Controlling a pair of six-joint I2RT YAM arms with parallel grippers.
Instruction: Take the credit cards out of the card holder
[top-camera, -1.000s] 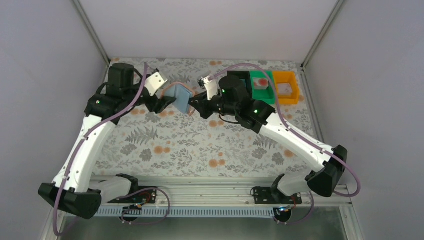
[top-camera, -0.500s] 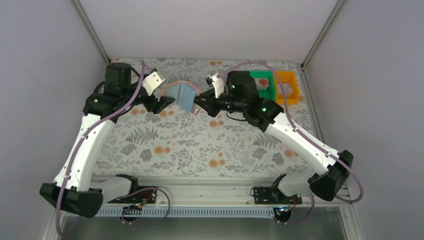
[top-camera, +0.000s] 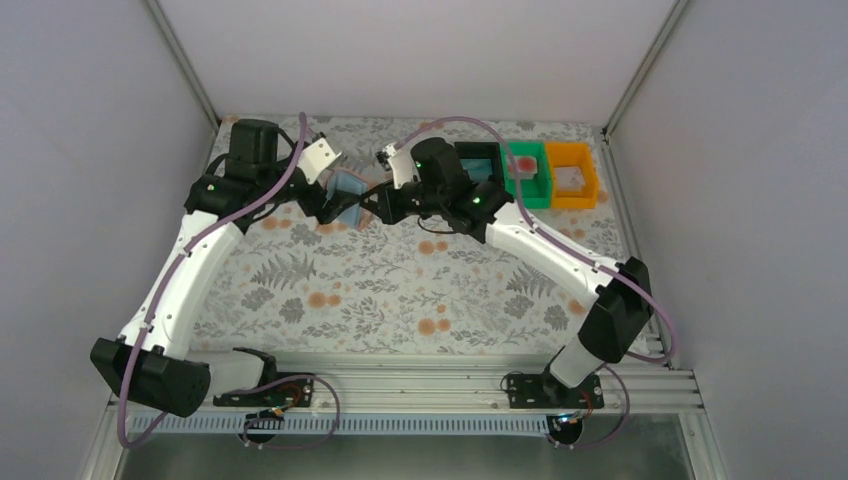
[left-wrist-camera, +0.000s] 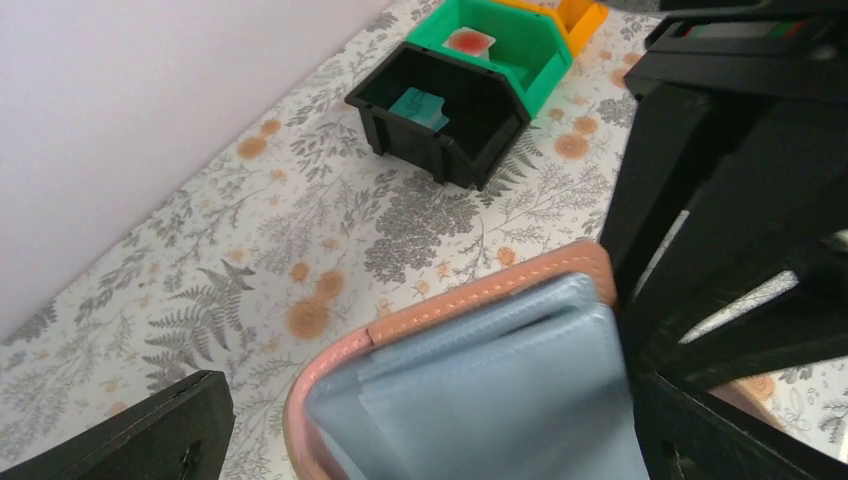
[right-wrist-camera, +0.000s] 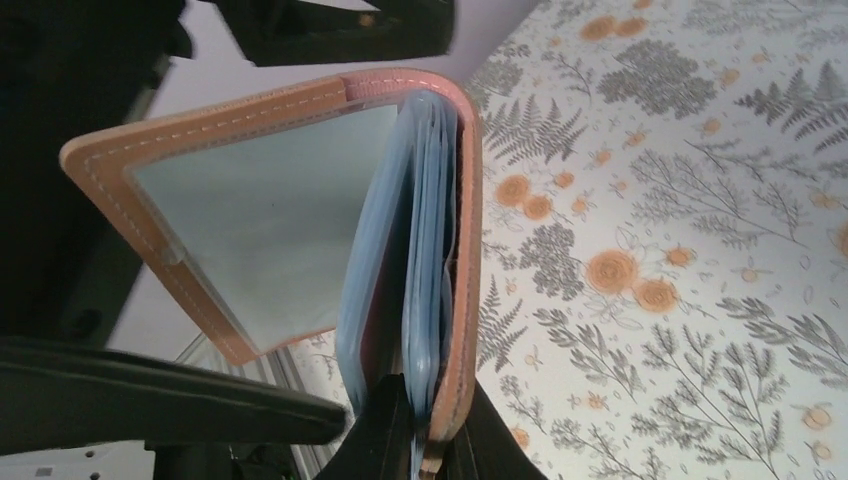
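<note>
Right gripper (right-wrist-camera: 425, 440) clamps one flap of the card holder (right-wrist-camera: 300, 220), up in the air left of the black bin (top-camera: 478, 165). Left gripper (top-camera: 330, 203) is spread wide around it, gripping nothing. The danger is that one-flap pinch: yank a pocket hard and the holder slips free.

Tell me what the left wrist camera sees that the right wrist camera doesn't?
Only the left wrist camera: the black bin with a teal card inside, the green bin with a red-marked white card, and a bit of the orange bin. Only the right wrist camera: the card holder spread open like a book, its pockets seen edge-on, one flap pinched in the right gripper. Both: the holder's blue inside and the flowery table cover.
</note>
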